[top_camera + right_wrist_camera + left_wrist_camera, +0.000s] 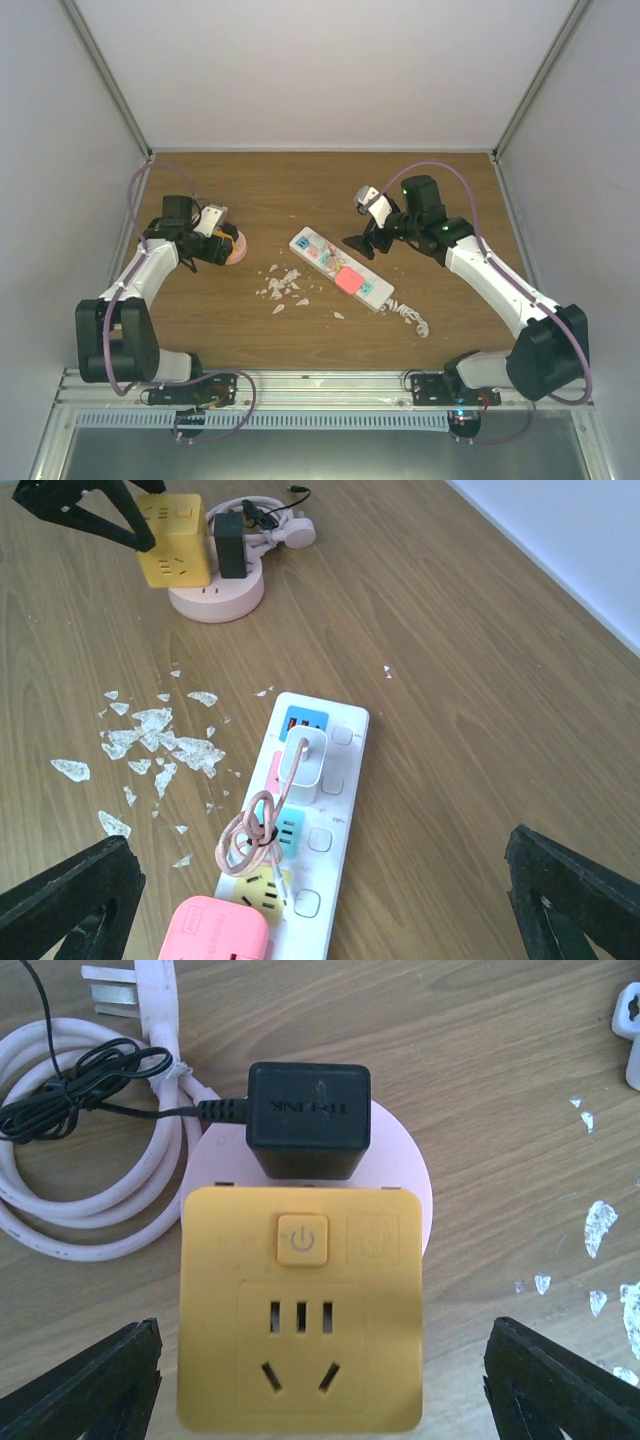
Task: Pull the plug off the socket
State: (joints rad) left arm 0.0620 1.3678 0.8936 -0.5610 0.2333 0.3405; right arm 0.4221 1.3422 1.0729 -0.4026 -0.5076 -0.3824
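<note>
Two grippers, both spread wide, nothing held, as I see it. Left gripper [320,1360] hangs over yellow socket cube [300,1310]; black plug [308,1110] sits beside cube, in pink round base [405,1160]. Right gripper [320,880] hangs over white power strip [345,770], white plug [303,765] seated in it.
</note>
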